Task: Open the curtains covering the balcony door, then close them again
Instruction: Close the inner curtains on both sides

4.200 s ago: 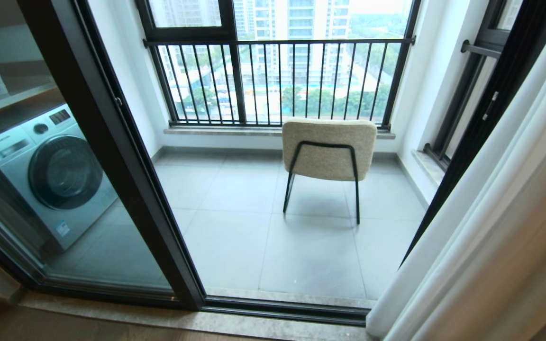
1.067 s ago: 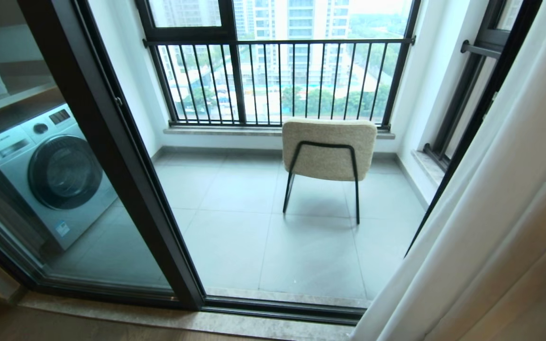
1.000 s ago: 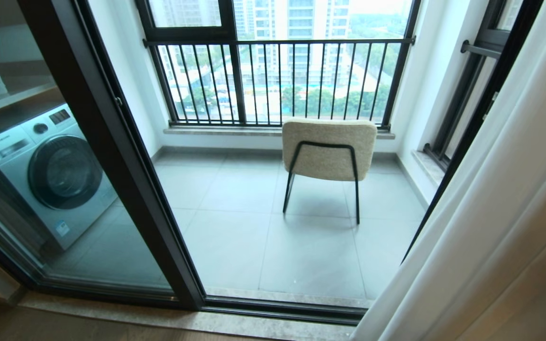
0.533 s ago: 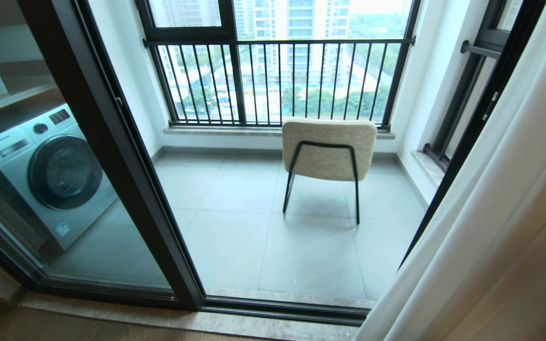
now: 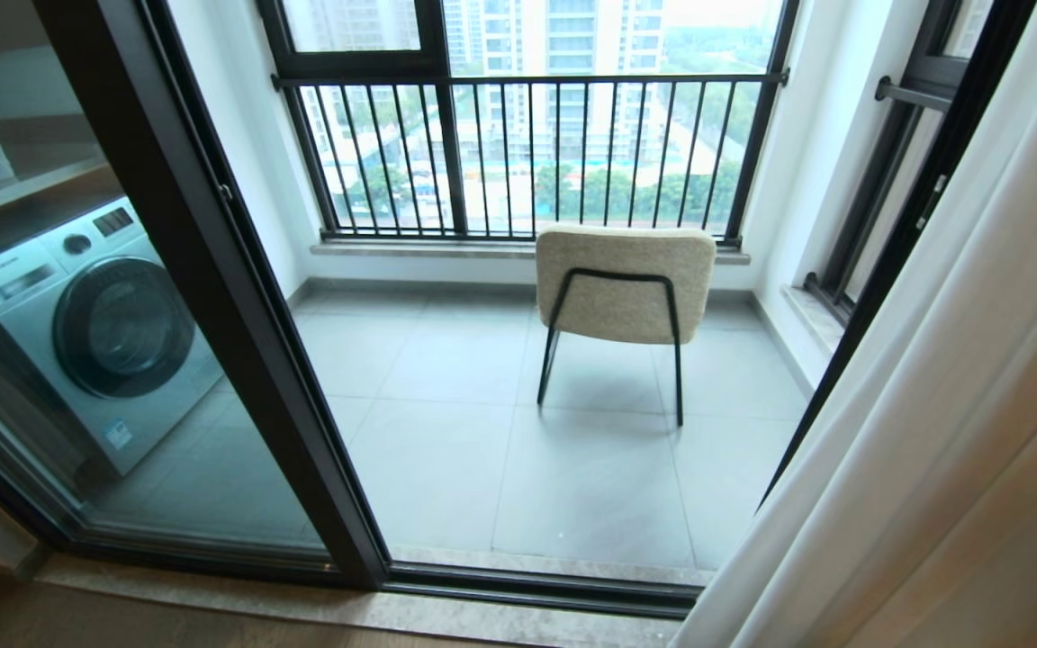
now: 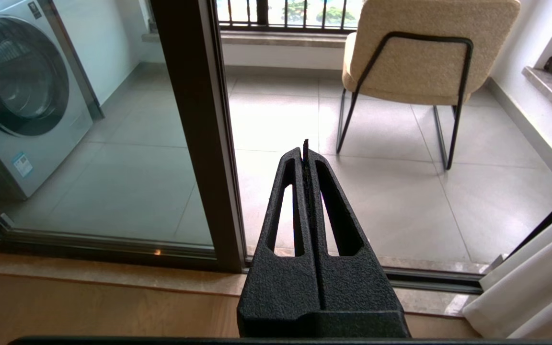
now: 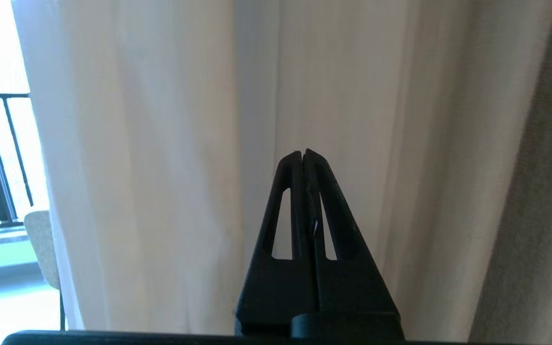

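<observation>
Right tool point(image 7: 303, 152), its fingers pressed together with no fabric visibly caught between them, points at the pleats of the sheer white curtains point(image 7: 170, 158), its tips close to the cloth; whether they touch it cannot be told. Left tool point(image 6: 305, 149), also pressed together and holding nothing, hangs low before the balcony door point(image 6: 194, 129), aimed at the floor tiles past the sill. From the head camera, neither arm shows. Curtains point(image 5: 924, 387) hang bunched at the right of the balcony door point(image 5: 212, 297), leaving its opening uncovered. Beyond the door, a beige chair point(image 5: 624, 283) stands on the balcony, its back to the door, facing the black railing point(image 5: 527, 153). A washing machine point(image 5: 91, 328) sits behind the door's left glass panel.
</observation>
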You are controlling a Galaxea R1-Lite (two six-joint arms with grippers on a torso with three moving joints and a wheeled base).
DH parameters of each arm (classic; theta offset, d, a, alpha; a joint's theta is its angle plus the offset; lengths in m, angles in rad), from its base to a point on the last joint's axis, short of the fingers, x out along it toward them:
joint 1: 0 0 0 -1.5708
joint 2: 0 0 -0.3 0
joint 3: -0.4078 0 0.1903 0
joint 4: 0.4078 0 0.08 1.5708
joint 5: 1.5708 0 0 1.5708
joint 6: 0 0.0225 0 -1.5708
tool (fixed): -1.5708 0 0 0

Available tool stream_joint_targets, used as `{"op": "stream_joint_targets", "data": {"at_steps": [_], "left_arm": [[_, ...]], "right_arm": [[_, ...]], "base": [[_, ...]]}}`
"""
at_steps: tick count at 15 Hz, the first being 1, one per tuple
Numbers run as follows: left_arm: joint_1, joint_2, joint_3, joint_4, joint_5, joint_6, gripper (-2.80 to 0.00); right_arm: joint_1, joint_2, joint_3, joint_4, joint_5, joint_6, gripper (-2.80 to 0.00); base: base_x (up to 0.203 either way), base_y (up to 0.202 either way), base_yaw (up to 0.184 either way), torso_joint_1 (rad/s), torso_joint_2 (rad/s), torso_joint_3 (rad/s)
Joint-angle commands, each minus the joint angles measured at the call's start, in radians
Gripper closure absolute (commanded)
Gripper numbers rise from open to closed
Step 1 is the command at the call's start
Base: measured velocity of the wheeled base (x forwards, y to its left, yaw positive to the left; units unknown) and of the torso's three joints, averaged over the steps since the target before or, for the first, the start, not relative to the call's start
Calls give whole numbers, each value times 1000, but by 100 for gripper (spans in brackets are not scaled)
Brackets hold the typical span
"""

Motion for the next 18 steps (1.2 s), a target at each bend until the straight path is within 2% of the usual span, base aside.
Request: {"op": "stream_joint_targets", "data": {"at_steps": [1,4,7,9,12,14,16,18], "left_arm": [[-1,0,0,0,0,-1,0],[0,0,0,-1,0,-1,0],[-1,0,0,0,0,-1,0],[-1,0,0,0,0,-1,0],[-1,0,0,0,0,-1,0],[0,0,0,0,0,-1,0],[0,0,0,0,0,-1,0],[0,0,0,0,0,-1,0]], "right_arm": [[171,2,3,7,-106,-69,0],[448,-14,5,60,-293,-175,0],[737,-101,6,189,-473,-269,0],[854,-223,14,326,-555,-326,0],[921,-374,56,497,-582,-354,0],[938,-461,89,610,-583,-355,0],[926,-505,139,653,-575,-350,0],[903,-549,175,664,-536,-348,0]], "base": [[0,0,0,0,0,0],[0,0,0,0,0,0],[0,0,0,0,0,0],[0,0,0,0,0,0],[0,0,0,0,0,0],[0,0,0,0,0,0],[0,0,0,0,0,0],[0,0,0,0,0,0]]}}
